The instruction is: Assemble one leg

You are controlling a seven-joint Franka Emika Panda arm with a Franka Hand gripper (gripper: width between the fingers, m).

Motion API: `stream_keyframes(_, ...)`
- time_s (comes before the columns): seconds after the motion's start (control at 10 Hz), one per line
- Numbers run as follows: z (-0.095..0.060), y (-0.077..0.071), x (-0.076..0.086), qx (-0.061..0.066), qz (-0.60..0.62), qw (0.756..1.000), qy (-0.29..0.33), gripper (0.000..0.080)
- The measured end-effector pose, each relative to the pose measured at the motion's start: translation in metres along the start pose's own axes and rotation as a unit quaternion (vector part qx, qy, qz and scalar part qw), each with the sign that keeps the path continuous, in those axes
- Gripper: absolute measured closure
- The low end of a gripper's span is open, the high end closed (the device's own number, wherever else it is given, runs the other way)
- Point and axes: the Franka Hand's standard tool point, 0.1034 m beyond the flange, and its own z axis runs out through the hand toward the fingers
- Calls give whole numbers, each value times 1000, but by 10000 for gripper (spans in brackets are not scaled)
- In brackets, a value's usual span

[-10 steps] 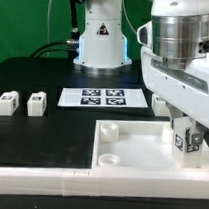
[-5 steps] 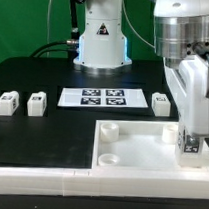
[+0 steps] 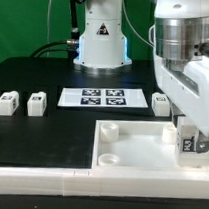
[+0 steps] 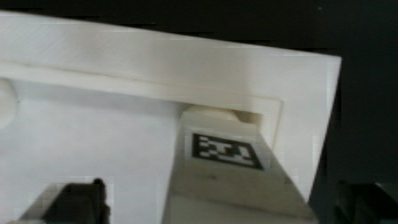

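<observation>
A leg [image 3: 189,143], a small white block with a black-and-white tag, stands upright in the near corner of the large white panel [image 3: 140,147], on the exterior view's right. My gripper [image 3: 190,136] is down around it. In the wrist view the leg [image 4: 228,160] lies between the two dark fingers [image 4: 79,200]. White panel [image 4: 107,100] shows in the gap between that finger and the leg, so the gripper [image 4: 217,205] looks open. Two more legs [image 3: 6,104] [image 3: 36,104] lie at the exterior view's left, and another [image 3: 162,103] lies behind the panel.
The marker board [image 3: 103,97] lies behind the panel. The robot base [image 3: 101,42] stands at the back. A white rail [image 3: 48,175] runs along the table's front edge. Round corner sockets [image 3: 110,130] show at the panel's left corners.
My wrist has turned about the leg and shifted slightly toward the exterior view's right. The leg has stayed upright in the panel's corner.
</observation>
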Motion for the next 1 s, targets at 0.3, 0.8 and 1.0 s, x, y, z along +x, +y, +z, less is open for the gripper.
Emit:
stream_keyframes(0.3,0,0,0,0,-179,984,0,150)
stream_keyframes(0.8,-1,-2,-2,-11,-458,889,14,150)
stream_keyframes(1.0,-2,-3,-2,-17,-528,849,19,150)
